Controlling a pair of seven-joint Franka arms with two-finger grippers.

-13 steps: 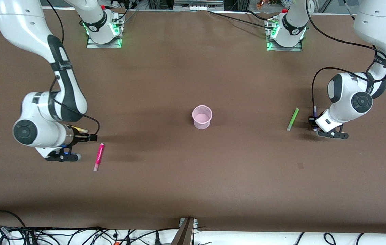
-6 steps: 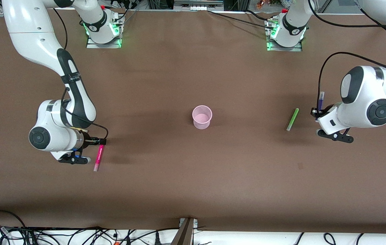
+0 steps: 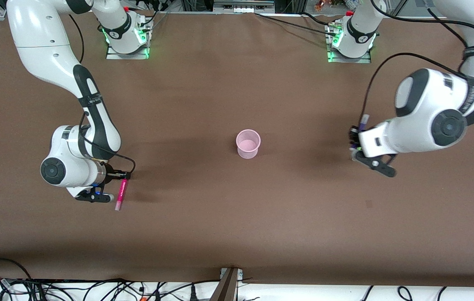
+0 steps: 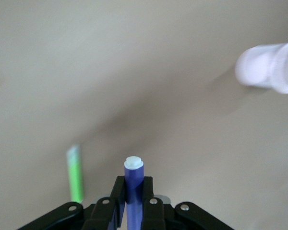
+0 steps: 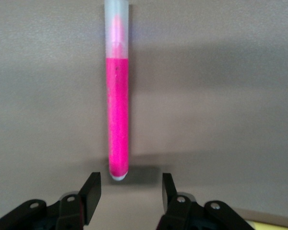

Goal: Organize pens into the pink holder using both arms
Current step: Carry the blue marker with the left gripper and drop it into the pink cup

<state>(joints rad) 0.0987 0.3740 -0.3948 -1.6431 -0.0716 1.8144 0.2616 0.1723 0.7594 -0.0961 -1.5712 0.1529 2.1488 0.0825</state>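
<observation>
The pink holder (image 3: 248, 143) stands upright mid-table and also shows in the left wrist view (image 4: 271, 67). My left gripper (image 3: 354, 140) is shut on the dark purple pen (image 3: 363, 122), held off the table above the light green pen (image 4: 76, 175); the purple pen (image 4: 133, 177) stands between the jaws of the left gripper (image 4: 133, 191). My right gripper (image 3: 127, 175) is open and low at the end of the magenta-pink pen (image 3: 121, 194) farther from the front camera. In the right wrist view the pen (image 5: 118, 110) lies just ahead of the right gripper (image 5: 129, 191). A yellow sliver (image 5: 273, 225) shows at the frame edge.
The brown table (image 3: 237, 217) is bare around the holder. Both arm bases (image 3: 126, 37) stand with green lights along the edge farthest from the front camera. Cables lie off the table edge nearest that camera.
My left gripper lifted the purple pen off the table and carried it toward the holder, over the green pen. My right gripper moved down to the magenta pen's end.
</observation>
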